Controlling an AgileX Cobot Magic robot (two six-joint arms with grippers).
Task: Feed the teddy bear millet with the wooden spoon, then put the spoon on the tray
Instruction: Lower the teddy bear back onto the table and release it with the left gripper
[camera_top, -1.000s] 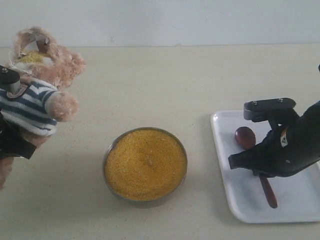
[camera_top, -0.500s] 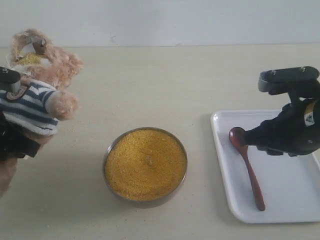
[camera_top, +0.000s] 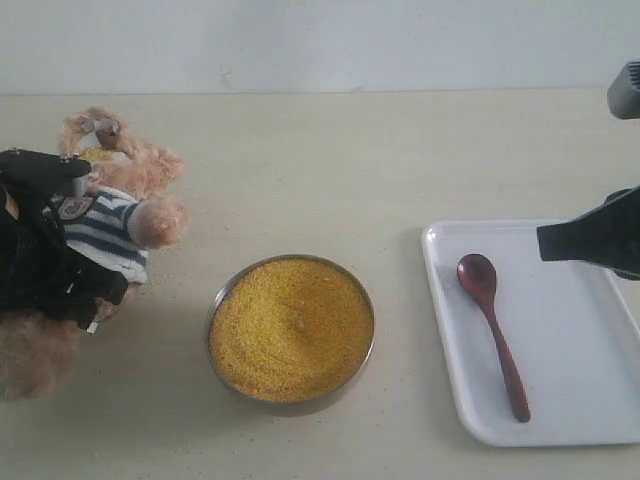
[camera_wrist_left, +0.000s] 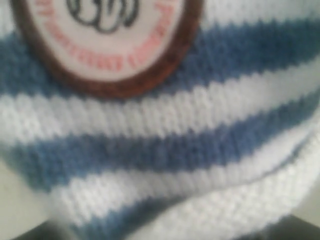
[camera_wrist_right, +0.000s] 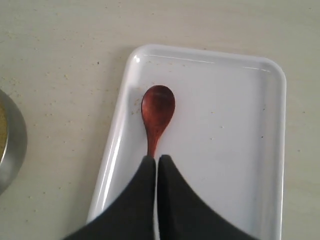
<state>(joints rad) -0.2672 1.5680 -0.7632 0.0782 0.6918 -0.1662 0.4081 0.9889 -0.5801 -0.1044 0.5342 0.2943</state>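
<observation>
Right gripper (camera_top: 545, 240), jaws together and empty, is hovering at wooden spoon's (camera_top: 490, 325) 2 o'clock; retract clear of tray (camera_top: 580, 360). Left gripper (camera_top: 45, 265) jaws: cannot tell.

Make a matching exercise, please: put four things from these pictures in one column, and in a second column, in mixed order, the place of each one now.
Things:
1. spoon
2. millet
3. teddy bear
4. tray

Places:
A. in the metal bowl
B. directly on the table, right side of the exterior view
C. left side of the exterior view, against the black arm
D. lying flat on the tray

Pairs: 1-D, 2-A, 3-C, 4-B
</observation>
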